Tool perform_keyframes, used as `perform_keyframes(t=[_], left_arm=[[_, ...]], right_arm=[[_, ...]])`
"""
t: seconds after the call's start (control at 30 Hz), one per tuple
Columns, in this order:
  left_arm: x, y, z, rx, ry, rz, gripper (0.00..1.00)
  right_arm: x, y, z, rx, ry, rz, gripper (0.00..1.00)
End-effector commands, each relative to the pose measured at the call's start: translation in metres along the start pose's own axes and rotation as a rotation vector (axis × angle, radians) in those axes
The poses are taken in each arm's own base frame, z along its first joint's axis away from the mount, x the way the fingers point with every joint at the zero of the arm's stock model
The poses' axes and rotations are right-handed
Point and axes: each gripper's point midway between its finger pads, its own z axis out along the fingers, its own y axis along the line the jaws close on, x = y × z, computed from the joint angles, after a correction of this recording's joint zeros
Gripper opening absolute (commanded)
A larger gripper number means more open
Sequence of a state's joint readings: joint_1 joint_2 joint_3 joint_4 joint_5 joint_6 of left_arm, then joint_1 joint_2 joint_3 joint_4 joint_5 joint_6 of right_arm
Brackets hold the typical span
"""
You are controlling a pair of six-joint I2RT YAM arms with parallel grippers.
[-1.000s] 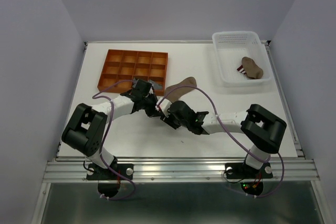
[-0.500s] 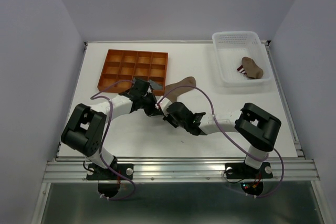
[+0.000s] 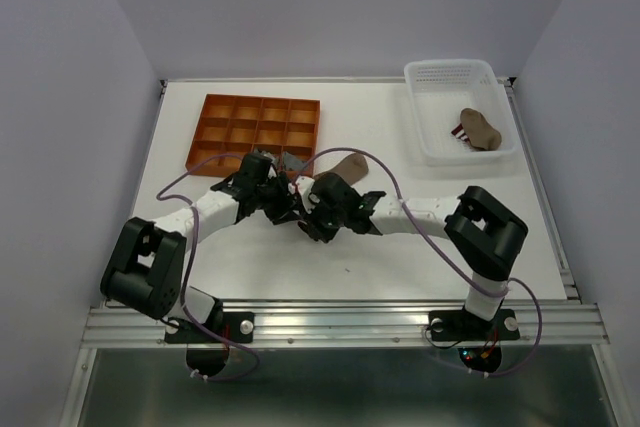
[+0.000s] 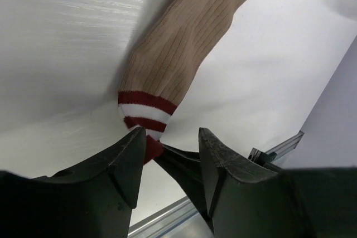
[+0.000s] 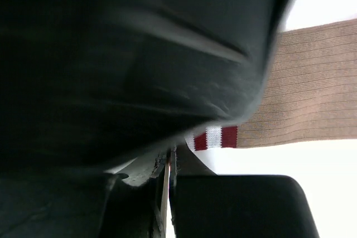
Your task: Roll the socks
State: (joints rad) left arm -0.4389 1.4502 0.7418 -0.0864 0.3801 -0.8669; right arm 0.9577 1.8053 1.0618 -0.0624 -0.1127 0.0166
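Your white bench (image 3: 250, 257) carries a tan ribbed sock with a red-and-white striped cuff (image 4: 184, 37), stretched away ahead of both hands. Your left hand (image 4: 171, 135) stands partly open, holding nothing, the cuff at its fingertips. Your right hand (image 5: 169, 163) is closed beside that cuff; whether it pinches fabric, I cannot tell.

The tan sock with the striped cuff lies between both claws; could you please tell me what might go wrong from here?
1. The right claw seems to pinch only the striped cuff's edge on the tan sock, so it may slip out once pulled.
2. The open left claw sits right against the right one; they may knock together.
3. The orange tray lies close behind them and could get bumped.
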Motion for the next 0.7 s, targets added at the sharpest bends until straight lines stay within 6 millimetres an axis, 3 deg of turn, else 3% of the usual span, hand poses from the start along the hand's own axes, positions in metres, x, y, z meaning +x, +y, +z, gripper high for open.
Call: perform_keyframes(t=[0.0,0.13,0.17,0.37,0.67], left_arm=[[0.007,0.006,-0.016,0.02,-0.014,0.055,0.54],[0.009,0.018,-0.027,-0.003,-0.044,0.06,0.54],[0.011,0.023,-0.027,-0.009,-0.045,0.059,0.54],[0.015,0.03,-0.034,-0.011,-0.064,0.084,0.54],[0.011,0.033,-0.029,-0.015,-0.081,0.108,0.54]], right_arm=[[-0.013,0.016,-0.008,-0.164,0.033,0.154,0.01],[-0.02,0.016,-0.017,-0.34,0.044,0.308,0.01],[-0.018,0.009,-0.015,-0.343,0.052,0.338,0.01],[-0.012,0.019,-0.008,-0.471,0.103,0.395,0.01],[-0.017,0.006,-0.001,-0.517,0.121,0.5,0.01]])
